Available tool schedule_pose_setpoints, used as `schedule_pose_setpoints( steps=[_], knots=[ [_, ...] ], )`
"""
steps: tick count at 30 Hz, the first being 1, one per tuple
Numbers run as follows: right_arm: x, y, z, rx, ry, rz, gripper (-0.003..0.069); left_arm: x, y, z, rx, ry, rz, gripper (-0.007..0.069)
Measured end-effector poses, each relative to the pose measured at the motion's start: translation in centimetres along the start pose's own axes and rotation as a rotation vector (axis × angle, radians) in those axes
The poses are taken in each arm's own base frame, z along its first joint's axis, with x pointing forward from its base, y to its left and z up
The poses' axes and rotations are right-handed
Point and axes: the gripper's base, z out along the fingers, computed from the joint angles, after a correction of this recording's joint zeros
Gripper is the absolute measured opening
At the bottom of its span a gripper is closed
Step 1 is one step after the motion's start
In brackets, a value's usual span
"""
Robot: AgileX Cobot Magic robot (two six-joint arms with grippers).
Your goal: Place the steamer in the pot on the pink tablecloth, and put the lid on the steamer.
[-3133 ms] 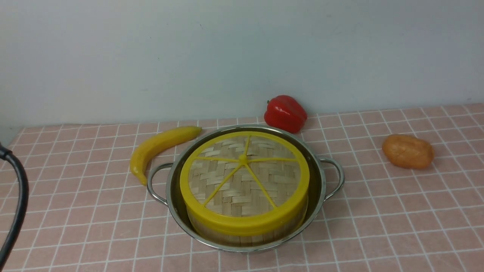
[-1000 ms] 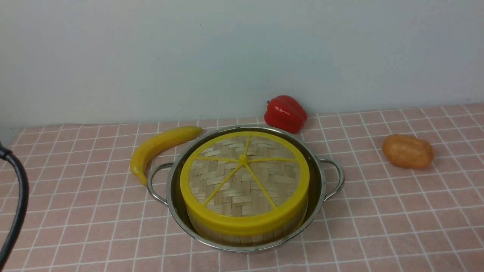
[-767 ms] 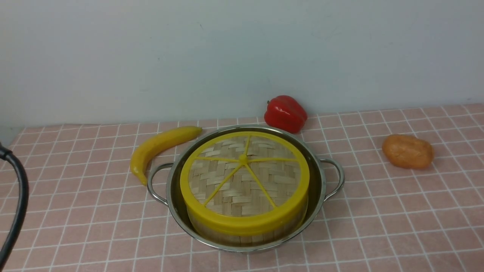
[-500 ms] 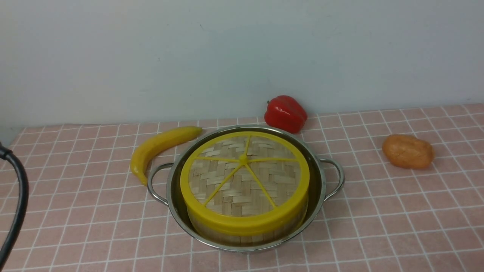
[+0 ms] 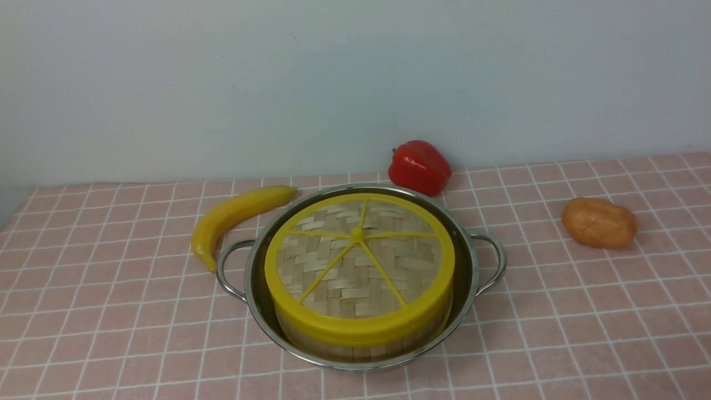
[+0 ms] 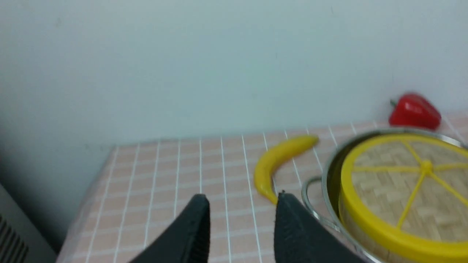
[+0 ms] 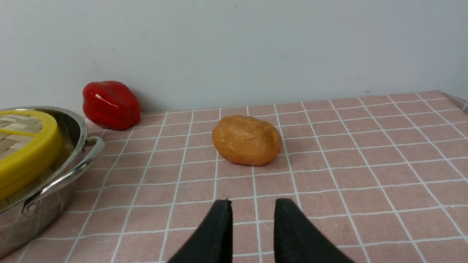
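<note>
Even, soft, bright light; faint shadows. Glare spots on the pepper (image 5: 419,166) and pot (image 5: 472,261) rim. Left wrist view is blurred throughout; front and right wrist views sharp.

No readable text, label, brand, number or sign anywhere in the three views.
</note>
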Motion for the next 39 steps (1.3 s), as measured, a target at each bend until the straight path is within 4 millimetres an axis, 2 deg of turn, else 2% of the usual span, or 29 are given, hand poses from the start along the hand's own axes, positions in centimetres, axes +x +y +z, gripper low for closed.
schedule_pose_setpoints(
  steps=[2,4,5,6,9,10,11,14,17,22,26,39],
  knots=[
    [0.0,0.0,0.0,0.0,0.0,0.001,0.0199,2.5,-0.2,0.4,-0.043,-0.149,0.018,0.0243],
    [0.0,0.0,0.0,0.0,0.0,0.001,0.0205,5.1,-0.4,2.3,-0.066,-0.208,0.034,0.0243],
    [0.0,0.0,0.0,0.0,0.0,0.001,0.0206,5.7,-0.5,2.8,-0.065,-0.196,0.036,0.0243],
    [0.0,0.0,0.0,0.0,0.0,0.001,0.0211,7.9,-0.6,4.5,-0.068,-0.219,0.039,0.0243],
    [0.0,0.0,0.0,0.0,0.0,0.001,0.0221,11.3,-0.9,7.0,-0.069,-0.229,0.044,0.0243],
    [0.0,0.0,0.0,0.0,0.0,0.001,0.0224,12.3,-1.0,7.5,-0.067,-0.225,0.044,0.0243],
    [0.0,0.0,0.0,0.0,0.0,0.001,0.0225,12.3,-1.0,7.5,-0.067,-0.225,0.044,0.0243],
    [0.0,0.0,0.0,0.0,0.0,0.001,0.0235,15.3,-1.4,8.6,-0.057,-0.187,0.03,0.0243],
    [0.0,0.0,0.0,0.0,0.0,0.001,0.0237,16.5,-1.5,8.8,-0.048,-0.149,0.027,0.0243],
    [0.0,0.0,0.0,0.0,0.0,0.001,0.0239,18.9,-1.8,9.3,-0.018,0.026,0.005,0.0243],
    [0.0,0.0,0.0,0.0,0.0,0.001,0.024,20.0,-1.9,9.6,-0.003,0.067,0.002,0.0243],
    [0.0,0.0,0.0,0.0,0.0,0.001,0.024,20.0,-1.9,9.7,-0.004,0.056,0.002,0.0243]
  ],
)
